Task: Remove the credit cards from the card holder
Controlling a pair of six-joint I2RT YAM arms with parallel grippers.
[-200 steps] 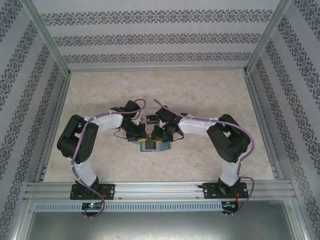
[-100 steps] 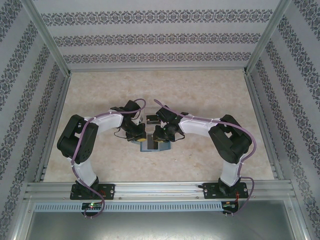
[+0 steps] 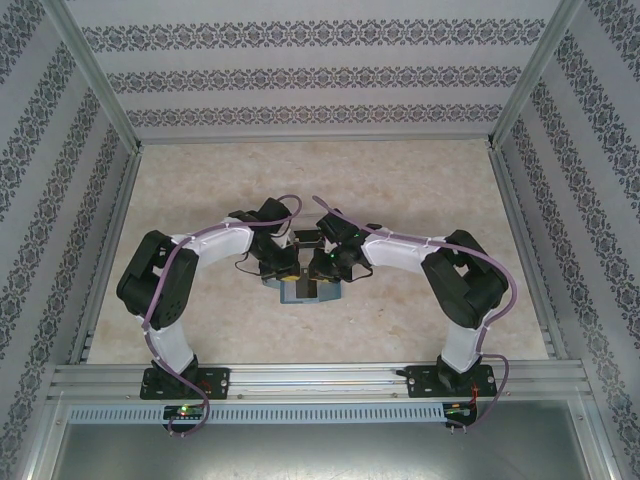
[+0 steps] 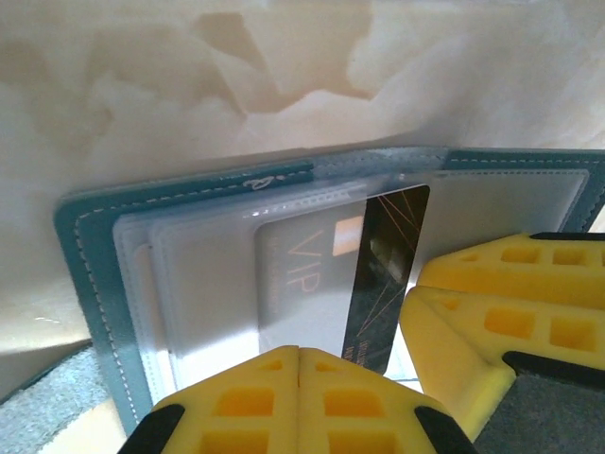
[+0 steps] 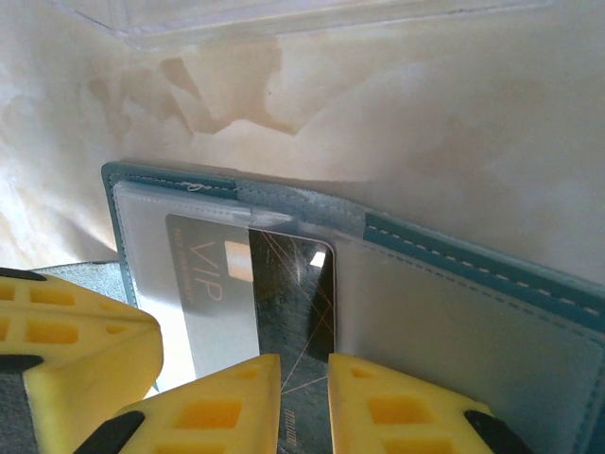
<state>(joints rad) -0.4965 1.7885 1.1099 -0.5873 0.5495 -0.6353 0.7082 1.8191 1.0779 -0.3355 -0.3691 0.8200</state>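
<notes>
The teal card holder (image 3: 310,292) lies open on the table between both grippers. In its clear pocket sits a dark credit card (image 5: 293,284) marked VIP, one end slid out past the pocket edge (image 4: 388,255). My right gripper (image 5: 304,367) stands a narrow gap open, fingertips down on that bare end, and the card's face shows in the gap. My left gripper (image 4: 300,354) is shut with nothing in it, its tips on the holder's (image 4: 95,265) near pocket edge. In the top view the left gripper (image 3: 283,272) and right gripper (image 3: 326,270) nearly touch.
A clear plastic tray (image 3: 305,238) stands just behind the holder, its rim (image 5: 284,24) close beyond the far edge. Patterned walls and metal rails bound the marbled tabletop (image 3: 420,190) on three sides.
Both wrists have edged slightly away from the bases over the holder. The holder has hardly moved, and neither gripper's jaws have changed.
</notes>
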